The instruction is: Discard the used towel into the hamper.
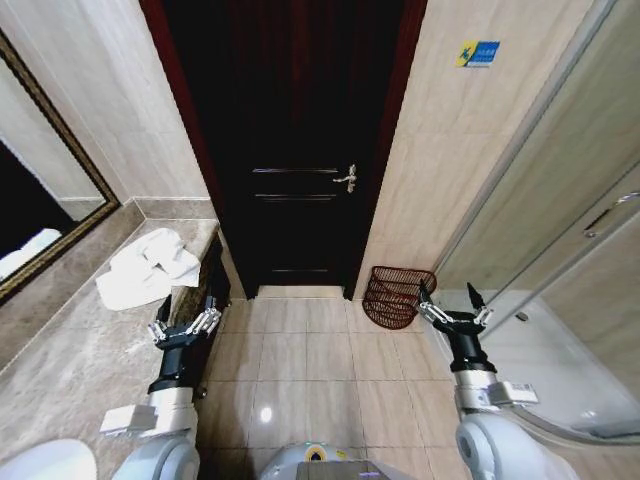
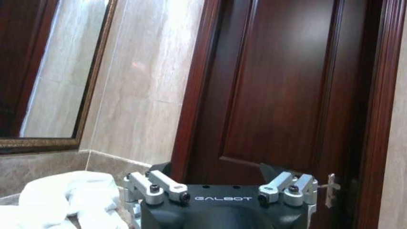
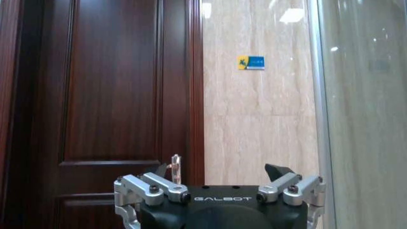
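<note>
1. We find the crumpled white terry towel (image 1: 147, 268) lying on the polished beige marble surface (image 1: 70, 350), ahead of the left gripper (image 1: 184, 325) and slightly to its left, toward the gilt-framed wall mirror (image 1: 40, 200). Its folds run roughly along the surface's length, toward the dark wooden door (image 1: 295, 150).
2. The left gripper hovers just short of the towel without touching it, jaws spread wide and holding nothing; in the left wrist view the towel (image 2: 60, 198) sits beside the left gripper (image 2: 219, 174).
3. The right gripper (image 1: 452, 308) hangs over the tiled floor (image 1: 300, 360) by the glass shower screen (image 1: 560, 200), jaws likewise wide and empty.
4. The small round open-weave hamper (image 1: 393, 296) of dark reddish-brown wicker stands upright against the beige tiled wall, just ahead of the right gripper and to its left.
5. We judge the left arm the nearer to the towel and the right arm the nearer to the hamper; the soft cloth should bunch when pinched.
</note>
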